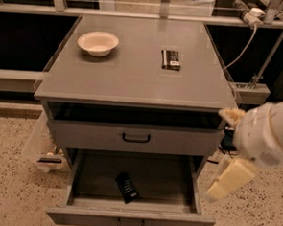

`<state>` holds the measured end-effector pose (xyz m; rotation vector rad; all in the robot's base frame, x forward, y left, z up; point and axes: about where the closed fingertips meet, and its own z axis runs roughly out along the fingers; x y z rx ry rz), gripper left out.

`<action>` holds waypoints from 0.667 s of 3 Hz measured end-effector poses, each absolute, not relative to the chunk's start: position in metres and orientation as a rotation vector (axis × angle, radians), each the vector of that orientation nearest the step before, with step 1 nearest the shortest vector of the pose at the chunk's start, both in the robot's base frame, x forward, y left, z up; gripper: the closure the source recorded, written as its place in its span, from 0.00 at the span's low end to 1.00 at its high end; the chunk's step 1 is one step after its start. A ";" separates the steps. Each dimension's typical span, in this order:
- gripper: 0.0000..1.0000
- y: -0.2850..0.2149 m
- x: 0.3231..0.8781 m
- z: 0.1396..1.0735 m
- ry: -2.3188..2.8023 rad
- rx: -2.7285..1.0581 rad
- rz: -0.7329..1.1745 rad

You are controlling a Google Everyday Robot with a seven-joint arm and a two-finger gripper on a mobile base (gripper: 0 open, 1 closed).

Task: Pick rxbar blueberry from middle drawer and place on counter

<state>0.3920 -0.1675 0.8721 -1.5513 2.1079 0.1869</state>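
The rxbar blueberry (127,187), a dark glossy bar, lies slanted on the floor of the middle drawer (130,219). That drawer is pulled open at the bottom of the cabinet and has a low front with a small black handle. The counter (134,73) is the flat grey cabinet top above. My gripper (231,180) hangs with the white arm at the right of the cabinet. It is level with the open drawer, outside its right side and apart from the bar.
A white bowl (98,42) and a black-brown bar with a white label (170,59) lie on the counter. A taller-fronted grey drawer (135,137) sits above the open one. Cables and a rail run at the back right. The floor is speckled.
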 end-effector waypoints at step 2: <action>0.00 -0.106 0.374 0.713 2.128 -1.407 0.601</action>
